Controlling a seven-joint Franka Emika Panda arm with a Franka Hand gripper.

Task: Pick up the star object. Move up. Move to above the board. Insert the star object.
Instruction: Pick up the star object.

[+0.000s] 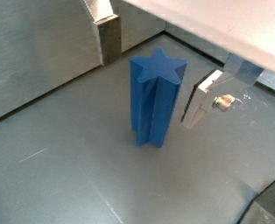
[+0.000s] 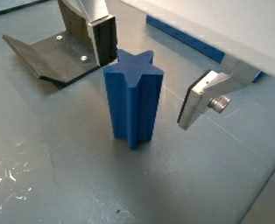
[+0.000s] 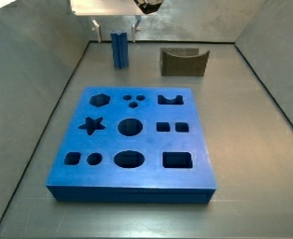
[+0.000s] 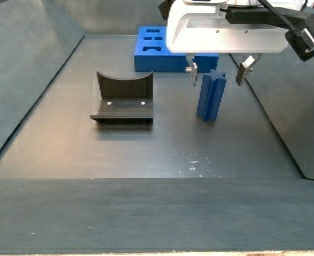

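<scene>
Straddling the star, not yet gripping

Standing upright on the tabletop (image 4: pixel 133 150), star (image 1: pixel 155 101) between the spread fingers (image 2: pixel 203 98) of the gripper (image 2: pixel 151 66), clear gaps on both sides in one wrist view. Spread wide, holding nothing. Placed well apart from the board (image 3: pixel 132 140), with the fixture (image 3: pixel 183 62) just beside the star in a side view.

Risks from here, as judgement only:
- Closing off-centre: one pad meeting a ridge first, pushing the tall slim star over or sliding it along the tabletop.
- Closing on ridge tips instead of flat faces: weak hold, twisting in the grip, then misaligned with the star cut-out (image 3: pixel 93 124) at insertion.
- Gripping too high or too low: tilting during the lift.
- Swinging low toward the board: clipping the fixture.

Hard to make out:
- Depth of the fingertips along the star: cannot tell from the wrist views.
- Gripper mostly cut off at the top edge of a side view, fingers visible below the white housing (image 4: pixel 220 35).
- Far end of the board hidden behind that housing.
</scene>
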